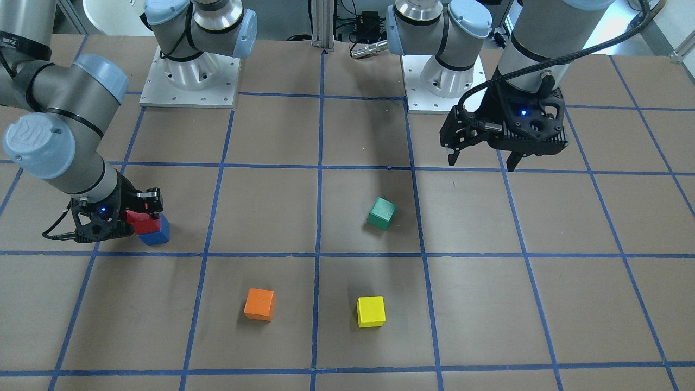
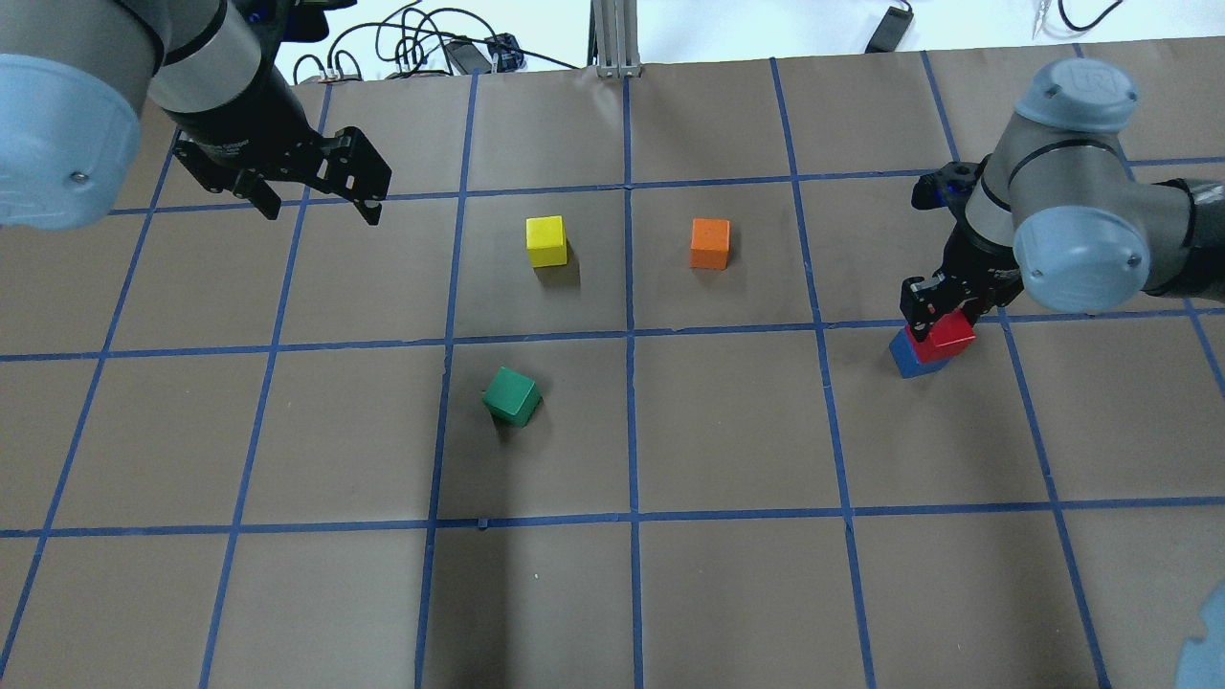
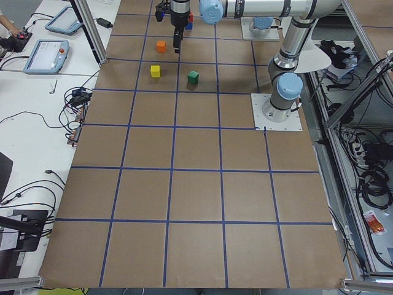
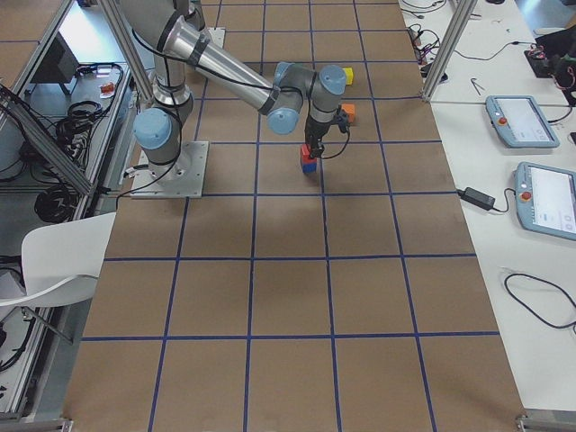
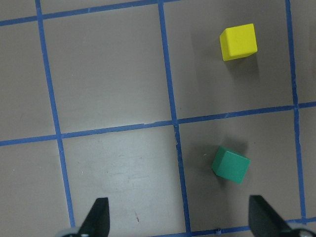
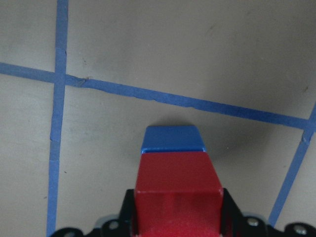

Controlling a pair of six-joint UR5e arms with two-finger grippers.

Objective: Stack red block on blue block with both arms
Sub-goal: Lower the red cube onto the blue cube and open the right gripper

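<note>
The red block (image 1: 139, 222) sits between the fingers of my right gripper (image 1: 142, 216), which is shut on it. It sits directly on top of the blue block (image 1: 158, 235), shifted a little toward one edge. The right wrist view shows the red block (image 6: 177, 185) close up, with the blue block (image 6: 173, 139) showing beyond it. In the overhead view the pair stands at the right, red (image 2: 949, 337) over blue (image 2: 905, 360). My left gripper (image 1: 481, 164) is open and empty, and hangs high above the table, far from the stack.
A green block (image 1: 381, 213) lies tilted near the table's middle. An orange block (image 1: 259, 304) and a yellow block (image 1: 371, 311) sit on the operators' side. The two arm bases (image 1: 190, 81) stand at the robot's edge.
</note>
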